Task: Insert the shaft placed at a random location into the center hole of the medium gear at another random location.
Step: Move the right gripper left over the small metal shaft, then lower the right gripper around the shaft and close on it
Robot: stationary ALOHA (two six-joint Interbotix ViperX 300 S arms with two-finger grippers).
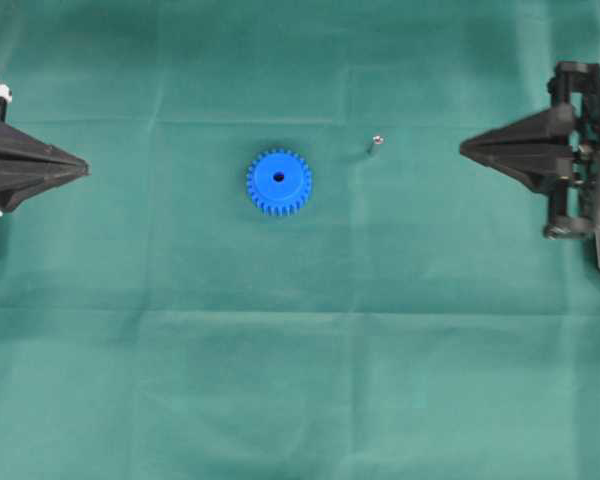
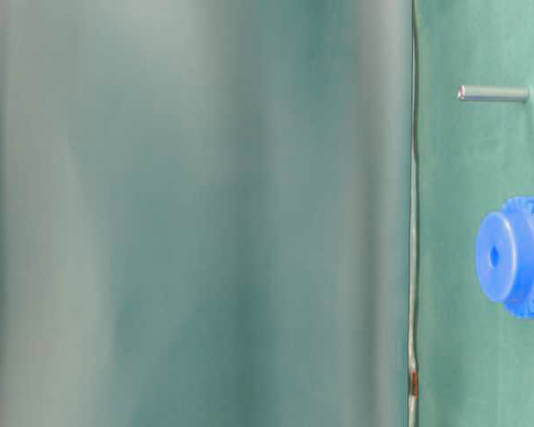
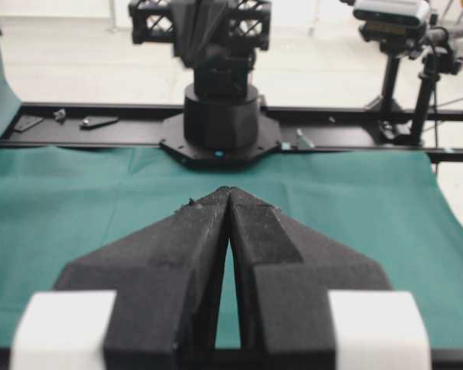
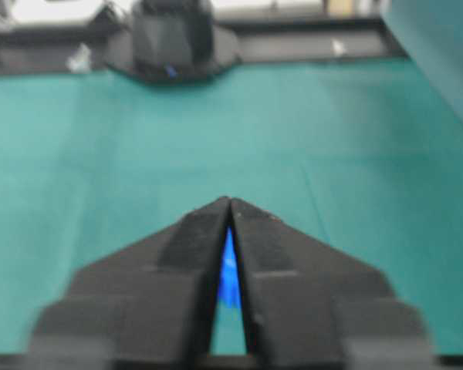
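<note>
Nothing is held yet, so the step in hand is, as I judge it, the first reach for the tiny thin silvery-grey metal shaft (image 1: 374,145), and the right gripper (image 1: 463,148) is the natural one to make it, since the pin stands on its side of the green cloth-covered table (image 1: 300,380), between that gripper and the bright blue plastic toothed medium gear (image 1: 279,182). To do it well, the black tapered fingertips, which both wrist views show pressed together at their tips with only a thin slit behind them, would first need to spread, then come in from the side around the upright pin so the pads close on its sides, gripping near 1 end and leaving the other end free to enter the hole. The pin looks round and smooth, so it may roll or slip if nudged before the pinch lands. The left gripper (image 1: 84,168) sits at the left edge, equally closed and empty, well apart from both parts. The gear lies flat near the table's middle, its raised round hub upward and the small dark center hole (image 1: 279,177) open to the overhead camera; the table-level view shows the hub standing proud of the teeth and the shaft standing upright, its shiny round end toward the camera's left.
</note>
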